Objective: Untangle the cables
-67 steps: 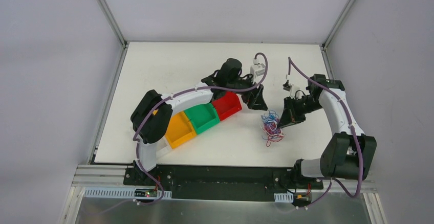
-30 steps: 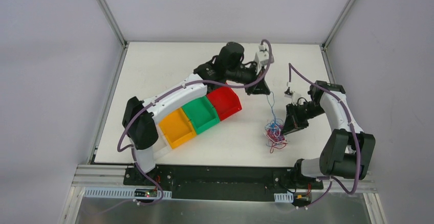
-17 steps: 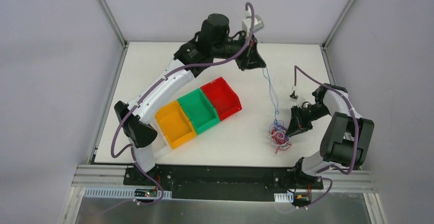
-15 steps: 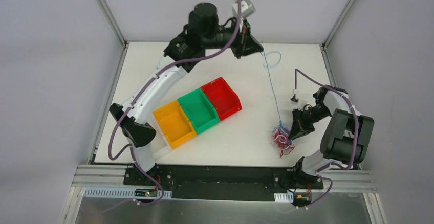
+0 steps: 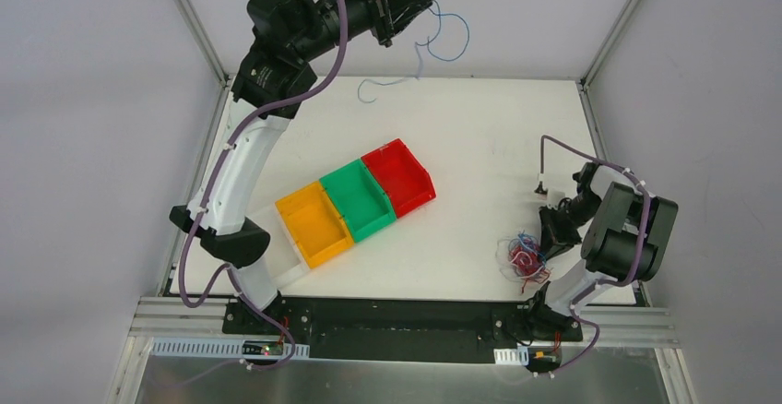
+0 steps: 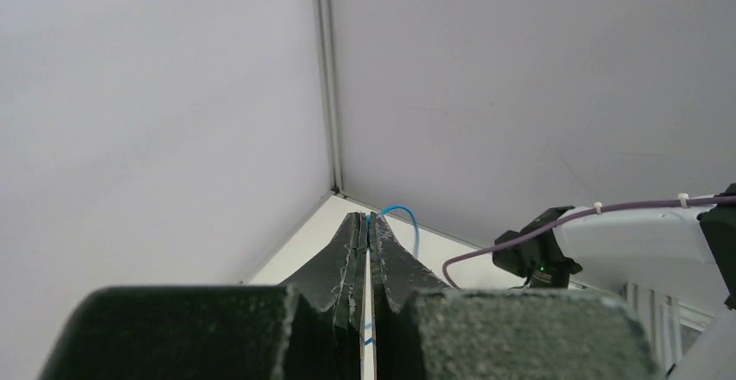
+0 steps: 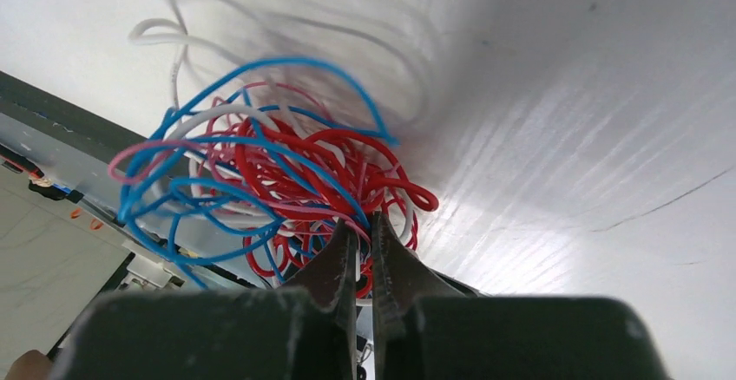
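Note:
High above the table's far edge, my left gripper [image 5: 422, 3] is shut on a thin blue cable [image 5: 467, 35]. That cable hangs free in loose curls below it, apart from the others. In the left wrist view the same blue cable [image 6: 404, 214] curls out from the pinched fingertips [image 6: 358, 234]. A tangle of blue, red, pink and white cables [image 5: 526, 258] lies near the table's front right. My right gripper [image 5: 543, 248] is low against it. In the right wrist view that gripper [image 7: 363, 226] is shut on strands at the edge of the tangle [image 7: 278, 176].
Four bins stand in a diagonal row at mid-table: red [image 5: 413, 192], green [image 5: 373, 219], orange [image 5: 325, 244], white. The right arm's elbow [image 5: 627, 233] is folded close to the table's right edge. Grey walls enclose the table on three sides.
The left arm has swung up and back to the left, pulling the blue cable fully out of the tangle. The right gripper has drawn the tangle toward the front right.

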`<state>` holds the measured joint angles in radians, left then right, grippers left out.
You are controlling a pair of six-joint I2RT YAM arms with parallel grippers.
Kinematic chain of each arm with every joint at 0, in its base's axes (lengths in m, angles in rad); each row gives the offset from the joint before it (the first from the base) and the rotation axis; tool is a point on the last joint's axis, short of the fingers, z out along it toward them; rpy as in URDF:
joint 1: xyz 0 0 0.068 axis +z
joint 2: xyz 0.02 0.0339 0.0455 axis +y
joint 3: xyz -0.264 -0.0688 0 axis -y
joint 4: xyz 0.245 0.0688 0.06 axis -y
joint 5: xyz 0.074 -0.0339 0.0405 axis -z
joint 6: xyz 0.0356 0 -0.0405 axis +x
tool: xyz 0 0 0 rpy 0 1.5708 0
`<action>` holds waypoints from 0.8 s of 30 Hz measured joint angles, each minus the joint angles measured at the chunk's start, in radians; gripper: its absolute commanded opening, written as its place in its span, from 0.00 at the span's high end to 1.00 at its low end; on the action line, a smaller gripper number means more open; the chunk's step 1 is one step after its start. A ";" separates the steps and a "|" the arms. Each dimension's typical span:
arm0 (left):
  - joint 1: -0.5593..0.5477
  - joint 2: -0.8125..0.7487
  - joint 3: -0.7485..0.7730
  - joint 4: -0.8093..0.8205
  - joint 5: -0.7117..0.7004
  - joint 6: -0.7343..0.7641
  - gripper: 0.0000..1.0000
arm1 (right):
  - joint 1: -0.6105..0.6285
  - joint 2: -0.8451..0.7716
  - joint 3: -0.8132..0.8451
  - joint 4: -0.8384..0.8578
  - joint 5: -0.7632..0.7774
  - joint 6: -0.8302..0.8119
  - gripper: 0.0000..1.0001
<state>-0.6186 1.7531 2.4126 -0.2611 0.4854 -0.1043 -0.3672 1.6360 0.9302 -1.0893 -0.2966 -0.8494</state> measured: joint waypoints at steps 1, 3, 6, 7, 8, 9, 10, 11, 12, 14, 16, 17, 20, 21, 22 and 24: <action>0.005 -0.002 0.004 0.005 -0.004 0.006 1.00 | -0.008 0.010 0.000 0.003 0.005 0.001 1.00; 0.011 -0.009 0.001 0.008 -0.017 0.016 1.00 | -0.021 0.021 0.000 0.006 0.007 0.004 1.00; 0.011 -0.041 -0.051 0.018 -0.024 0.030 1.00 | -0.028 0.022 0.005 0.002 0.003 0.011 1.00; 0.011 -0.060 -0.087 0.018 -0.026 0.039 1.00 | -0.028 0.022 0.013 -0.002 0.000 0.015 1.00; 0.012 -0.072 -0.110 0.017 -0.026 0.043 1.00 | -0.028 0.022 0.019 -0.004 -0.001 0.018 1.00; 0.012 -0.088 -0.145 0.020 -0.027 0.047 1.00 | -0.028 0.022 0.028 -0.010 -0.005 0.021 1.00; 0.012 -0.103 -0.179 0.020 -0.027 0.050 1.00 | -0.028 0.022 0.037 -0.013 -0.008 0.024 1.00; 0.012 -0.117 -0.216 0.021 -0.027 0.054 1.00 | -0.028 0.022 0.048 -0.016 -0.013 0.026 1.00; 0.012 -0.131 -0.254 0.023 -0.026 0.058 1.00 | -0.028 0.022 0.058 -0.018 -0.020 0.030 1.00; 0.012 -0.153 -0.325 0.023 -0.025 0.063 1.00 | -0.028 0.022 0.073 -0.019 -0.032 0.034 1.00; 0.012 -0.167 -0.385 0.020 -0.025 0.065 1.00 | -0.028 0.022 0.084 -0.023 -0.041 0.036 1.00; 0.014 -0.176 -0.416 0.017 -0.025 0.068 1.00 | -0.028 0.021 0.087 -0.026 -0.045 0.036 1.00; 0.026 -0.208 -0.488 -0.007 -0.023 0.080 1.00 | -0.028 0.018 0.094 -0.039 -0.058 0.037 1.00; 0.032 -0.228 -0.517 -0.025 -0.021 0.095 1.00 | -0.028 0.015 0.095 -0.043 -0.060 0.037 1.00; 0.040 -0.256 -0.547 -0.048 -0.019 0.109 1.00 | -0.028 0.010 0.097 -0.049 -0.061 0.037 1.00; 0.065 -0.323 -0.606 -0.098 -0.014 0.141 1.00 | -0.029 -0.002 0.099 -0.056 -0.064 0.035 1.00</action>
<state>-0.5533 1.4303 1.8065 -0.3588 0.4713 0.0364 -0.3958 1.6337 1.0290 -1.1458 -0.3603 -0.8139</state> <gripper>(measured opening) 0.009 0.036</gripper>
